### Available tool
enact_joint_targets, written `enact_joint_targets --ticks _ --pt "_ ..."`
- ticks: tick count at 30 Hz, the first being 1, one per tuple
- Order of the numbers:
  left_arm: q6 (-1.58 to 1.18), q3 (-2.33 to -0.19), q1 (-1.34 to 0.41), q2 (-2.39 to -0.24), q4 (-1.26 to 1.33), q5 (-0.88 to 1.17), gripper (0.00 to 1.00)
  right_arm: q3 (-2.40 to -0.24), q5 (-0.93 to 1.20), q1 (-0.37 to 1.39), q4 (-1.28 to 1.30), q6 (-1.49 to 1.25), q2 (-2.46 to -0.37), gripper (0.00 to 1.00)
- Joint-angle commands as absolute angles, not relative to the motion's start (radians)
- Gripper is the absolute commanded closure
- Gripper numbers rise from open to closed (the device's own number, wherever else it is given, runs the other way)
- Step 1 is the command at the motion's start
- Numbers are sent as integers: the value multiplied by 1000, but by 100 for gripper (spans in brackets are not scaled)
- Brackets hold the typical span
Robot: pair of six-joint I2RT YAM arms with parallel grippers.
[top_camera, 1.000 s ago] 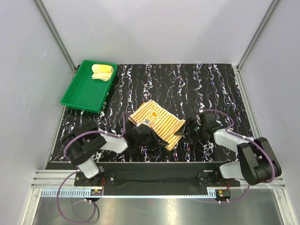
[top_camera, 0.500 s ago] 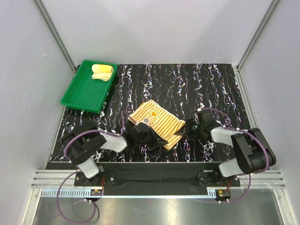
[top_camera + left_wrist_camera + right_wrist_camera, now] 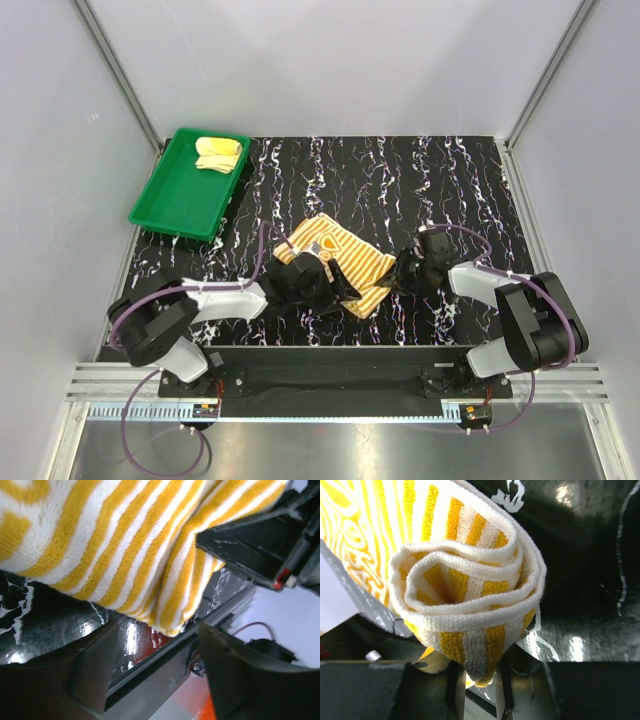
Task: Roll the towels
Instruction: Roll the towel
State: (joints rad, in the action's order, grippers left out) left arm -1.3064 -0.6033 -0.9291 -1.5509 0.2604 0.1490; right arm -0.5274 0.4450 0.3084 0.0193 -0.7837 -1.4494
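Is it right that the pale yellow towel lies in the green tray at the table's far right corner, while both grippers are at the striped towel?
Not quite: the green tray holding the pale yellow towel stands at the far left corner, as the top external view shows. The left gripper and right gripper are indeed at the striped towel.

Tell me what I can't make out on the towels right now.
Top view: near edge of the striped towel, under the left gripper and right gripper.
Right wrist: the roll's length, behind its own end.
Left wrist: the towel's far part, cut by the frame.
Top view: pale yellow towel in the green tray, too small to judge its roll.
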Motion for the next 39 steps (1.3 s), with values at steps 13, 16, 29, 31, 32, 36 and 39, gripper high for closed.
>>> enact_joint_targets --ticks 13,16,29,31,32,36,39 --pt "-516 -1011 -1408 -1514 -307 -693 1 -767 328 365 451 -632 -1454 71" --pt "-474 -1084 -1462 -1629 -337 -776 1 -785 328 370 474 -621 -1460 70" --pt "-345 -1258 -1525 -1919 -336 -871 3 -778 342 376 489 -611 -1459 70" --pt "-341 -1262 -1525 -1945 -327 -873 5 -779 347 373 488 -611 -1466 70" --pt "-339 -1269 -1525 -1953 -327 -876 10 -781 353 374 488 -611 -1466 70" --pt "-362 -1295 -1517 -2022 -372 -894 33 -784 365 374 491 -607 -1467 70" --pt "-382 -1293 -1505 -2057 -393 -914 35 -785 370 376 499 -601 -1466 70"
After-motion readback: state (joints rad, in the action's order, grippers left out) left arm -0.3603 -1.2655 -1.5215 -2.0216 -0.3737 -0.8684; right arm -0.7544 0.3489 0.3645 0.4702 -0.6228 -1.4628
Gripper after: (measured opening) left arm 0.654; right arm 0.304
